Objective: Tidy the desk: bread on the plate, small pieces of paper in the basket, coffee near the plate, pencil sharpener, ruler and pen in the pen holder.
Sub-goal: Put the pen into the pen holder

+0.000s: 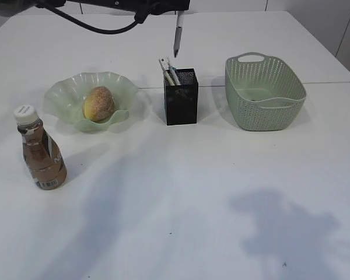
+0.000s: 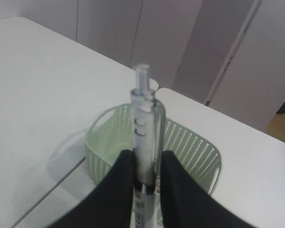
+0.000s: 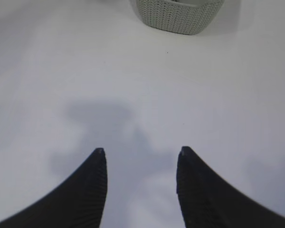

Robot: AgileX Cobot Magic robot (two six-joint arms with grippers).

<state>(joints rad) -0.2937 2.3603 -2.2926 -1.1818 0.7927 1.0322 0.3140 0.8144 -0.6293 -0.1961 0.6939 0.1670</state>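
L arm reaching in high from top edge, left gripper (image 2: pixel 145 166) pinching pen (image 1: pixel 178 34), hung upright over pen holder (image 1: pixel 181 97), not in it | right gripper (image 3: pixel 140 154) spread, empty, high over bare table (image 3: pixel 204 95) | bread (image 1: pixel 98 103) on plate (image 1: pixel 67 96)

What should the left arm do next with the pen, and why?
Probably lower it straight down: the left pincer grips the pen upright, hanging just above the holder, which is open-topped and already has items inside.
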